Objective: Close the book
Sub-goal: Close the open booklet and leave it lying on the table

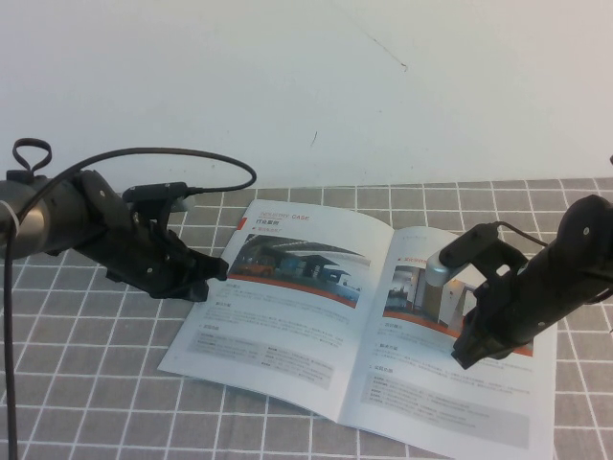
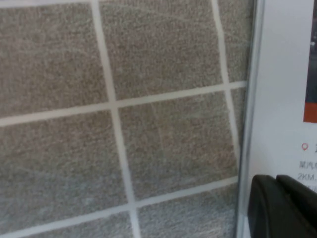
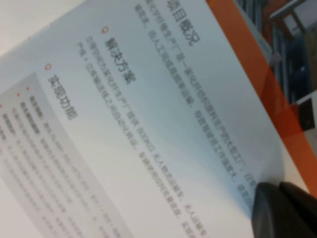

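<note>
Open book [image 1: 306, 316] lying flat on the checked tablecloth [image 1: 86, 383], at mid-table. Its spine runs far to near, leaning slightly leftward toward the near end, with one page on each side.

The left gripper [image 1: 209, 276] sits low at the outer edge of the left page, jaws pressed together and holding nothing; the book lies directly to its right. The right gripper [image 1: 471, 350], likewise closed and empty, hovers over the right page, between the spine and the outer edge.

Judgement: the left gripper is better placed to lift its page's free edge and fold it rightward across the spine.
</note>
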